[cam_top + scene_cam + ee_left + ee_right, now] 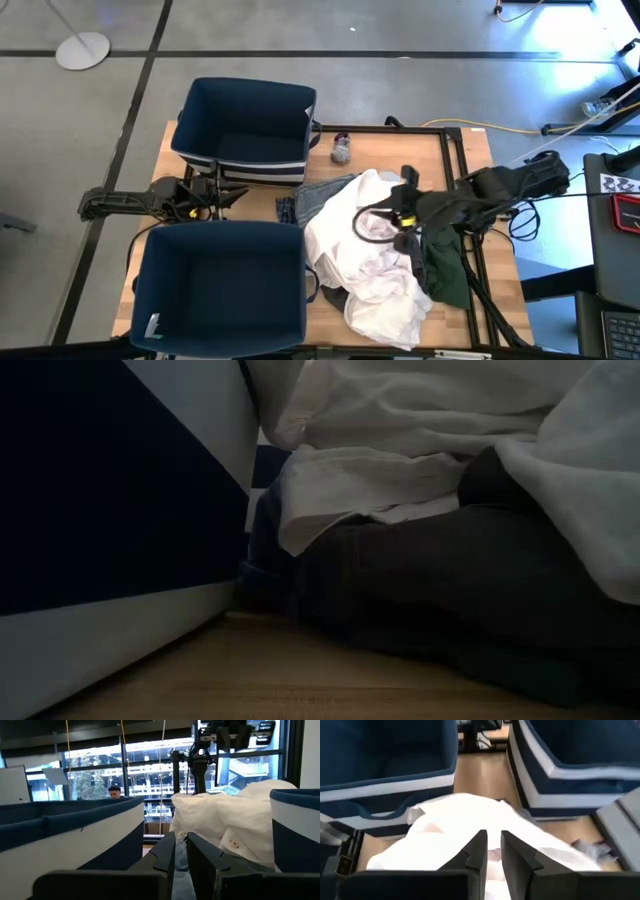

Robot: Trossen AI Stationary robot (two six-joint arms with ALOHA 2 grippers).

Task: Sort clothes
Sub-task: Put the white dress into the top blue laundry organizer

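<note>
The main risk lies in the heap itself. The white garment (365,265) is draped over the other clothes, with a dark green piece (447,268) under its right edge and a blue-grey one (310,198) showing at its far-left edge. In the low view a dark grey garment (450,590) lies under the white folds. A lift from the top could drag a second piece along and drop two colours into one bin. The white cloth is also large and loose, so a pinch on one small fold may slip, or a trailing part may catch on the rim of the near navy bin (222,290) on the way over.

The right gripper (492,851) is above the middle of the white garment, fingers pointed down at it. Its fingers are nearly pressed together, only a narrow gap showing between them, and no fold is pinched there; the tips are well above the cloth.

The left gripper (181,851) waits low between the two bins, at the left of the table, its fingers close together and holding nothing visible.

The far navy bin (248,128) looks empty, as does the near one. The small grey sock (342,150) lies apart, just right of the far bin.
</note>
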